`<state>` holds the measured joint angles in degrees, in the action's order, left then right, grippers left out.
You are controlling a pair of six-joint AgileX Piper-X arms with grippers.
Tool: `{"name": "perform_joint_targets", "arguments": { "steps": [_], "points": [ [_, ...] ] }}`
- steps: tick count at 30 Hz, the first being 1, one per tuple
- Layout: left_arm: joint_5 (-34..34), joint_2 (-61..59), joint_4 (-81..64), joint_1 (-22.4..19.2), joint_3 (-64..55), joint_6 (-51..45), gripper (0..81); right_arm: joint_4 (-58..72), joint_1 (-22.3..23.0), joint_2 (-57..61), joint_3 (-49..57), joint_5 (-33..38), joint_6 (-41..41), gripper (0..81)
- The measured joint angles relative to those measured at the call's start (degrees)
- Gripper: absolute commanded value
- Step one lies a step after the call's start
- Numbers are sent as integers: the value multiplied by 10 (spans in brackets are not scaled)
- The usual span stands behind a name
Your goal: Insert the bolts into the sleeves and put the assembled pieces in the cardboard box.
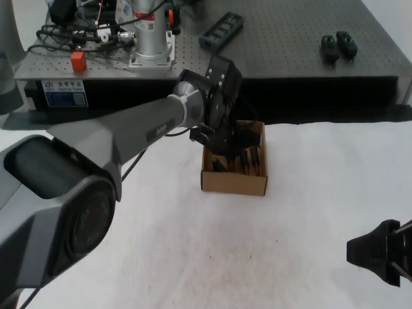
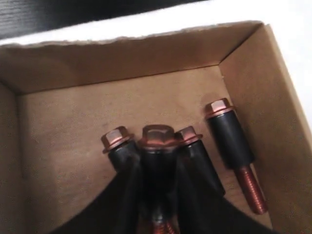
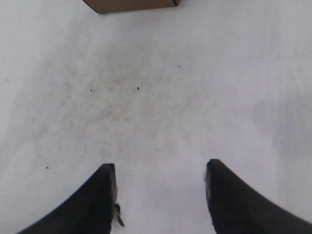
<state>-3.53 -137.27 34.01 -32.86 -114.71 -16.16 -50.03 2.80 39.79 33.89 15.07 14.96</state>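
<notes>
Looking through the left wrist camera, I see my left pincer [image 2: 157, 175] clenched on an assembled piece [image 2: 157, 146]. Its dark fingers [image 2: 124, 195] press the black sleeve from both sides, and the copper hex head points away from the wrist. The pincer sits inside the cardboard box [image 2: 122, 58], low over the floor of it. A second piece [image 2: 117, 142] and a third piece [image 2: 191, 139] lie just beside the held one, one on each side; I cannot tell whether they touch it. A fourth piece [image 2: 229, 139] lies apart from them, nearer a side wall, with bare copper thread sticking out of its sleeve.

In the high view the left pincer [image 1: 222, 138] dips into the box [image 1: 232, 182] from above. The box stands on the white-clothed counter [image 1: 193, 257], near its far edge.

My right pincer [image 3: 161, 195] is released, its fingers spread wide above bare cloth. It hangs over the counter [image 3: 170, 97] well apart from the box [image 3: 129, 5], at the near right of the high view [image 1: 380, 252].

Beyond the counter, a perforated metal plate [image 1: 290, 38] carries a black tray [image 1: 221, 30] and an orange block [image 1: 78, 61].
</notes>
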Motion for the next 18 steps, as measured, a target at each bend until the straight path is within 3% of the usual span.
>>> {"name": "perform_joint_targets", "arguments": {
  "steps": [3,6,9,13,18],
  "points": [
    [0,0,0,0,-1,0,288,0,0,0,0,0,0,410],
    [-12,0,2,0,-1,-4,320,0,0,0,0,0,-1,410],
    [-34,4,11,0,-1,-24,237,0,0,0,0,0,-2,410],
    [-41,21,45,0,-1,-34,3,0,0,-17,0,0,-2,407],
    [57,176,96,0,71,23,6,-1,0,-66,0,0,-27,279]
  ]
}}
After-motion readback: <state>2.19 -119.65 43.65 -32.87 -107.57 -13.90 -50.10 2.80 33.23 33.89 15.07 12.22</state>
